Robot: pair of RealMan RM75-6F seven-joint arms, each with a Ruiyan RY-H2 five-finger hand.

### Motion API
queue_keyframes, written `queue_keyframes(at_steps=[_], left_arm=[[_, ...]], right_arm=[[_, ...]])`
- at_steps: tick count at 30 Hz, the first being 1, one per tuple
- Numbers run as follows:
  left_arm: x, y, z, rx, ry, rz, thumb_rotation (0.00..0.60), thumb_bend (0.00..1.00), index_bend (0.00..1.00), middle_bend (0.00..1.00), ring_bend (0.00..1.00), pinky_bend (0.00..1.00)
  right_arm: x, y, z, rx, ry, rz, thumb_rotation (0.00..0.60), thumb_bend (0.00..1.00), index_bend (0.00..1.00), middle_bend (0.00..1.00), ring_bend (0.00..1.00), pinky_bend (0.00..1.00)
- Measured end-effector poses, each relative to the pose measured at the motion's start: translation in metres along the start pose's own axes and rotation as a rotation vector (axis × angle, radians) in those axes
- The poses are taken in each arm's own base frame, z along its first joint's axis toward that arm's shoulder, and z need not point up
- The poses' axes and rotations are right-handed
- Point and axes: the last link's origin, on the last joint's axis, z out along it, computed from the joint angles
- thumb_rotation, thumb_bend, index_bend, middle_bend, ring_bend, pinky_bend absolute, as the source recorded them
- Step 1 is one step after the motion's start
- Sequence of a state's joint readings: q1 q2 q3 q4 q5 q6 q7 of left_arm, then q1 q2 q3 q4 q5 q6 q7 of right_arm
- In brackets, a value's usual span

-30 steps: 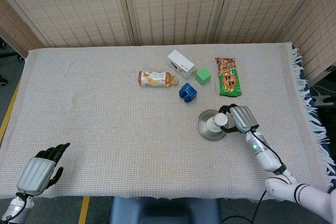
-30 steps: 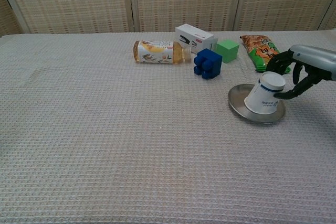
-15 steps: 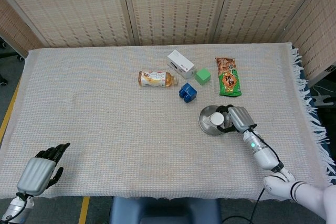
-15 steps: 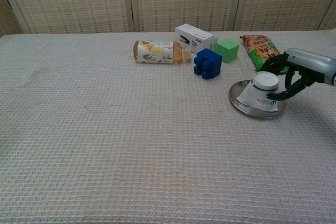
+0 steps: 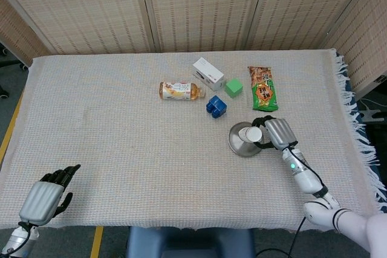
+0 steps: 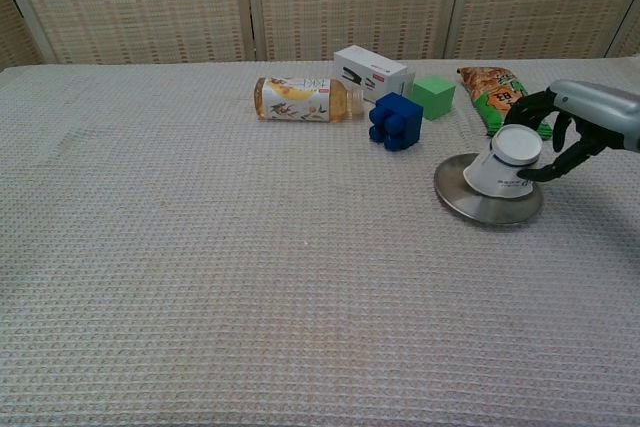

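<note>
Two hands show: the left hand (image 5: 45, 199) idles empty, fingers apart, at the near left corner. Right of centre, the right hand (image 6: 572, 130) grips a tilted white paper cup (image 6: 503, 162) on the round metal plate (image 6: 470, 203) — apparently emptying it there; next calls for keeping it tilted and moving over the plate.

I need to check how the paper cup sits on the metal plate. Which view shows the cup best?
The chest view: the paper cup shows side-on, upside down and tilted over the metal plate, held by the right hand. The head view shows mostly its white base from above.
</note>
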State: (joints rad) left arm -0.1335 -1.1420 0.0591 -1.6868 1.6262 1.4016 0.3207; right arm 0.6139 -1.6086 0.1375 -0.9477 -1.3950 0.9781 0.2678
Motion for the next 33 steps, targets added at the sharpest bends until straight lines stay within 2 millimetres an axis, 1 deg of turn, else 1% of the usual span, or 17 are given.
queue_keyframes(at_steps=[4,8,16,21,23,28,33], left_arm=[[0.000,0.000,0.000,0.000,-0.001,0.000,0.600,0.45,0.10,0.17,0.24,0.38],[-0.001,0.000,0.001,0.000,-0.005,0.000,0.600,0.45,0.10,0.17,0.24,0.38],[0.000,0.000,0.001,0.000,-0.003,0.000,0.600,0.45,0.10,0.17,0.24,0.38],[0.000,-0.001,0.001,0.002,-0.001,-0.002,0.600,0.45,0.10,0.17,0.24,0.38],[-0.001,0.000,0.001,0.001,-0.003,0.000,0.600,0.45,0.10,0.17,0.24,0.38],[0.000,0.000,0.001,0.002,-0.002,-0.001,0.600,0.45,0.10,0.17,0.24,0.38],[0.000,-0.001,0.000,0.003,-0.001,-0.002,0.600,0.45,0.10,0.17,0.24,0.38]], right_arm=[[0.000,0.004,0.003,-0.019,0.030,-0.030,0.600,0.11,0.54,0.43,0.32,0.49],[-0.002,0.004,0.003,-0.020,0.016,-0.004,0.600,0.11,0.54,0.43,0.32,0.49],[-0.006,-0.004,-0.002,0.005,-0.082,0.138,0.600,0.11,0.54,0.43,0.32,0.49],[-0.004,-0.011,-0.007,0.033,-0.151,0.256,0.600,0.11,0.54,0.43,0.32,0.49],[-0.003,-0.013,-0.009,0.049,-0.167,0.276,0.600,0.11,0.54,0.43,0.32,0.49],[0.001,-0.012,-0.010,0.069,-0.154,0.249,0.600,0.11,0.54,0.43,0.32,0.49],[0.002,-0.003,-0.005,0.043,-0.106,0.162,0.600,0.11,0.54,0.43,0.32,0.49]])
